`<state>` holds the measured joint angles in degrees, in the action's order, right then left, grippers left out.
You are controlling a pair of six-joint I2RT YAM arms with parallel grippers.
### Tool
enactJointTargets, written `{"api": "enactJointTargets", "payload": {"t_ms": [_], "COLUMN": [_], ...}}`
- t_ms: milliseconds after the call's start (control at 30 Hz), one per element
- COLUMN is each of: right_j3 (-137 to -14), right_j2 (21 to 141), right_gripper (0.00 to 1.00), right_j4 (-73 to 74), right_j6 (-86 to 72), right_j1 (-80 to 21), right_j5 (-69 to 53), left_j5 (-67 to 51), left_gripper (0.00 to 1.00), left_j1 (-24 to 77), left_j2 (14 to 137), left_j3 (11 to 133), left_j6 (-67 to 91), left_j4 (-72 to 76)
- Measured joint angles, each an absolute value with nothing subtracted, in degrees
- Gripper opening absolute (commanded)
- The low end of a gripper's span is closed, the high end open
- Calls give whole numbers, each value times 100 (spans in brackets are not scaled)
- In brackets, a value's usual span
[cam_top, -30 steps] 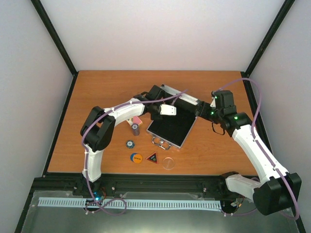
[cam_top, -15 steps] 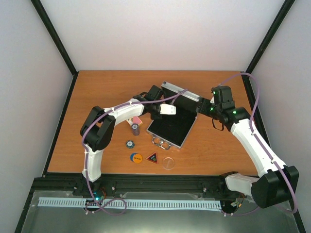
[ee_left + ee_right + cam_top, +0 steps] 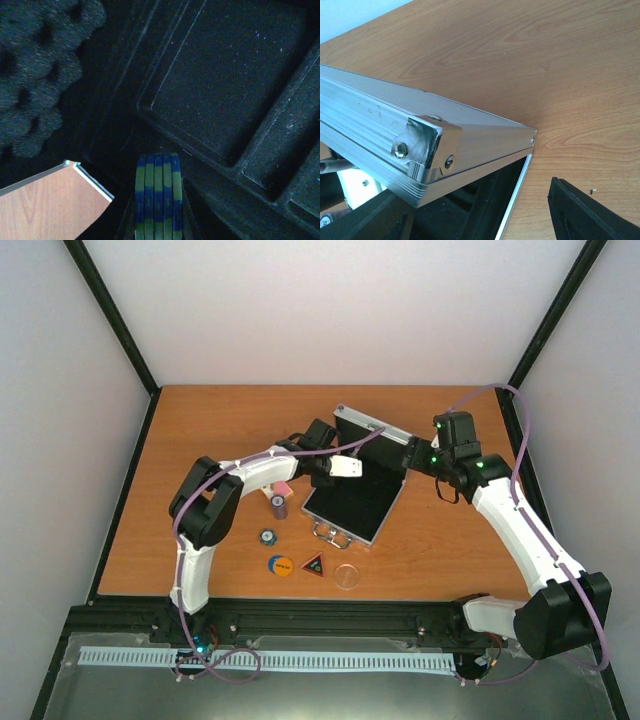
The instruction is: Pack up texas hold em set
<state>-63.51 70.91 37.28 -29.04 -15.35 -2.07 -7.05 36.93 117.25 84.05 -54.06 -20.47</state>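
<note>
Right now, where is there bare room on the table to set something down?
Bare wood lies in the table's far-left corner, beyond the left arm, and on the near right between the case and the right arm. Crowded: near-left of the case, around the chip stack, orange disc, triangle and clear disc.

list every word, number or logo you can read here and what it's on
No text reads clearly in any view.
orange disc: dark mark in the middle, too small to read.
black-red triangle: small mark in the middle, too small to read.
stack of chips: blue and green edge stripes only, no print.
silver case: bare ribbed metal, no label in view.
</note>
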Motion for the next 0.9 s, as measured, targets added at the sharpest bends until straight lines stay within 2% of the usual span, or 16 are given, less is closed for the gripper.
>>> {"api": "enactJointTargets", "payload": {"t_ms": [800,900], "right_j3": [-6482,-6517], "right_j2": [7094,7094], "right_gripper": [74,74], "right_j4": [3857,3889], "right_j6": [-2836,-2832], "right_j1": [-1533,-1531], "right_j5": [-191,-191], "left_j5": [-849,-891], "left_gripper": [1,12], "left_j1": [3446,3446], "left_j2": [12138,12193], "left_j3": [8405,8381], "left_j6": [-6020,-6023], "left_j4": [-1479,-1374]}}
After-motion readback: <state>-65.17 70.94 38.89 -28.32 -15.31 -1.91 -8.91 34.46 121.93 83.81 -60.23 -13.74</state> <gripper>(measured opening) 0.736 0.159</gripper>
